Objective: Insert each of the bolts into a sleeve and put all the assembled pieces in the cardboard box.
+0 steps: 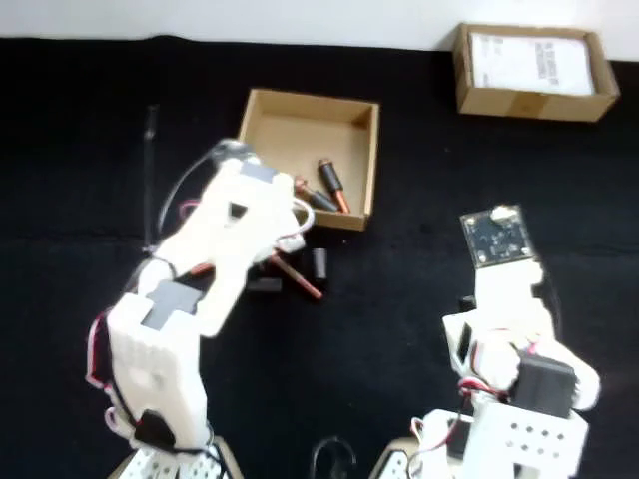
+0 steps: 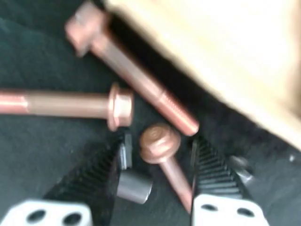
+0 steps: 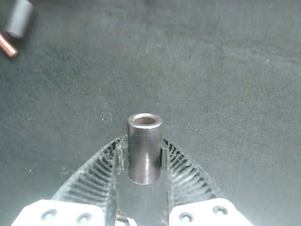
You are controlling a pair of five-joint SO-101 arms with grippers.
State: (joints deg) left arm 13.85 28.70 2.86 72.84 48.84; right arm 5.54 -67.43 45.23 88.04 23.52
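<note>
My left gripper [image 2: 160, 140] is open, its fingers either side of a copper bolt [image 2: 164, 155] that lies on the black mat. Two more copper bolts [image 2: 127, 70] [image 2: 66, 103] lie just beyond it, below the cardboard box wall [image 2: 211, 52]. A grey sleeve [image 2: 134, 186] rests against one finger. My right gripper [image 3: 144, 142] is shut on a dark sleeve [image 3: 145, 150], held upright with its bore showing. In the high view the left arm [image 1: 235, 230] is at the near edge of the cardboard box [image 1: 262, 135], which holds assembled pieces [image 1: 329, 185].
A loose bolt [image 1: 300, 279] and dark sleeves [image 1: 319, 261] lie on the mat in front of the box. Another sleeve [image 3: 19, 19] and a bolt tip [image 3: 7, 47] lie far from my right gripper. A second cardboard box [image 1: 529, 95] with a white sheet stands at the back right.
</note>
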